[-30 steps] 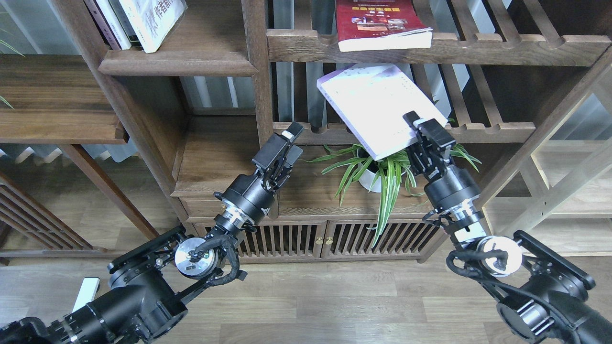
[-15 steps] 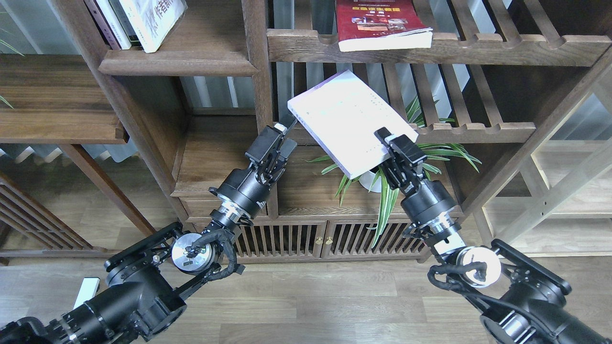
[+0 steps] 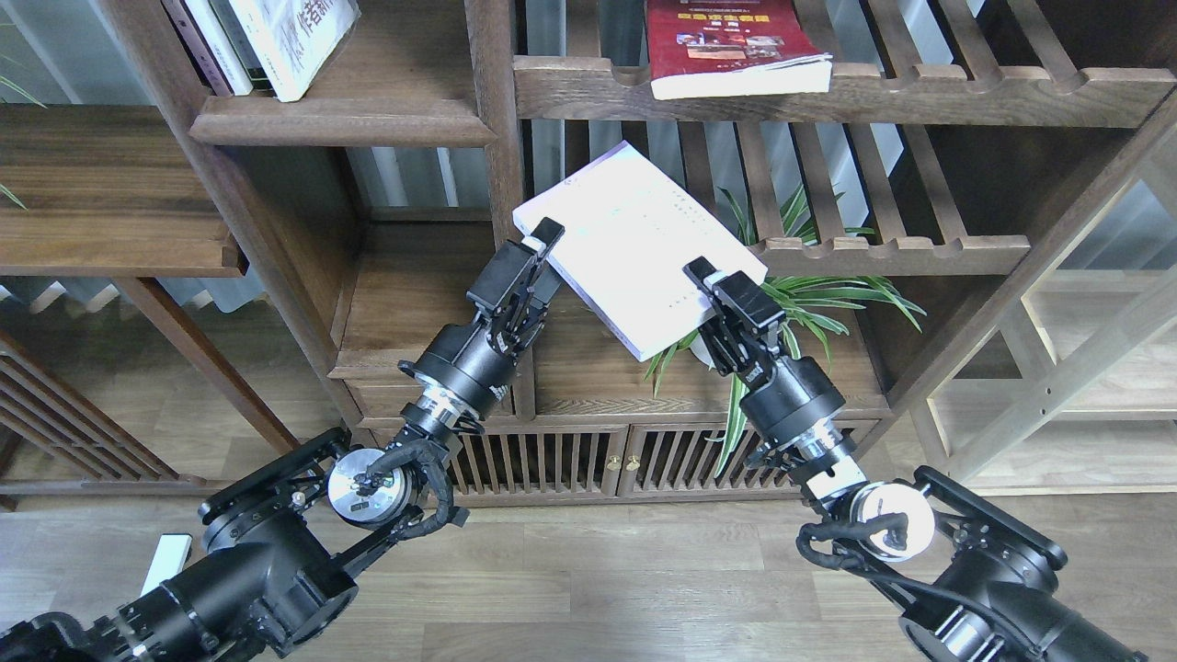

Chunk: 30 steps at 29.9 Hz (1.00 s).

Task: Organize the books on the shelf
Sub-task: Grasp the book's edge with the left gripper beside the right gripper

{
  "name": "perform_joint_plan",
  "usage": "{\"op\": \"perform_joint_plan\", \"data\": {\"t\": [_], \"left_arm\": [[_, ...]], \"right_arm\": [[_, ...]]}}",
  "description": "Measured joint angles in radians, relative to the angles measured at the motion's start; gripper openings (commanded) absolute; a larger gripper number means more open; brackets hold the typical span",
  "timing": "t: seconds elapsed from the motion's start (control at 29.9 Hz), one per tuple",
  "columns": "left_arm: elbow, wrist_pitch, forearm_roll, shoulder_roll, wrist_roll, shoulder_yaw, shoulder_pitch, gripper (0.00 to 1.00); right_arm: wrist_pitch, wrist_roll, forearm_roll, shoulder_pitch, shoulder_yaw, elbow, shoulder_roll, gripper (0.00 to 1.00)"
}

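My right gripper [image 3: 713,280] is clamping the lower right edge of the thick lavender-white book [image 3: 634,244], one finger lying on the cover, the other hidden beneath it. My left gripper [image 3: 542,244] is standing at the book's left corner, its tips at the edge; whether it is open around that corner or merely beside it, I cannot tell, since the fingers are reading as one dark mass. Over the last second the book has been travelling leftward and slightly downward, away from the slatted shelf [image 3: 883,246], and the left gripper has stayed almost still. I am judging this to be a handover in progress, the book bound for the solid shelf [image 3: 340,124] up and left of it. On that shelf the white book [image 3: 294,41] with green-and-black characters is leaning among others, cut off by the frame's top edge. The red book [image 3: 726,46] is lying flat on the upper slatted rail, directly above the held book, top also cut off. The plant [image 3: 791,308] below the held book is partly masked by it and my right wrist.
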Motion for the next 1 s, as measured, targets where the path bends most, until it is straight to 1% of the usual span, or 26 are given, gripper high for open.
{"op": "perform_joint_plan", "data": {"t": [0.2, 0.37, 0.6, 0.77, 0.9, 1.0], "left_arm": [[0.0, 0.001, -0.02, 0.0, 0.006, 0.001, 0.001, 0.9], [-0.005, 0.001, -0.06, 0.0, 0.071, 0.001, -0.001, 0.9], [-0.01, 0.0, -0.066, 0.0, 0.112, -0.006, -0.003, 0.91], [-0.016, -0.001, -0.066, 0.001, 0.138, -0.01, -0.003, 0.9], [-0.033, -0.003, -0.065, 0.001, 0.166, -0.012, -0.002, 0.85], [-0.038, -0.003, -0.064, 0.001, 0.19, -0.012, 0.001, 0.78]], "right_arm": [[0.0, -0.001, -0.004, 0.004, -0.001, 0.003, 0.026, 0.03], [0.0, -0.002, -0.022, 0.007, -0.002, 0.005, 0.061, 0.03], [0.0, -0.004, -0.035, 0.007, -0.018, 0.005, 0.078, 0.03], [0.0, -0.004, -0.043, 0.001, -0.04, 0.005, 0.078, 0.03], [0.0, -0.003, -0.056, -0.002, -0.062, 0.004, 0.08, 0.03], [0.0, -0.003, -0.058, -0.003, -0.067, 0.004, 0.081, 0.03]]}}
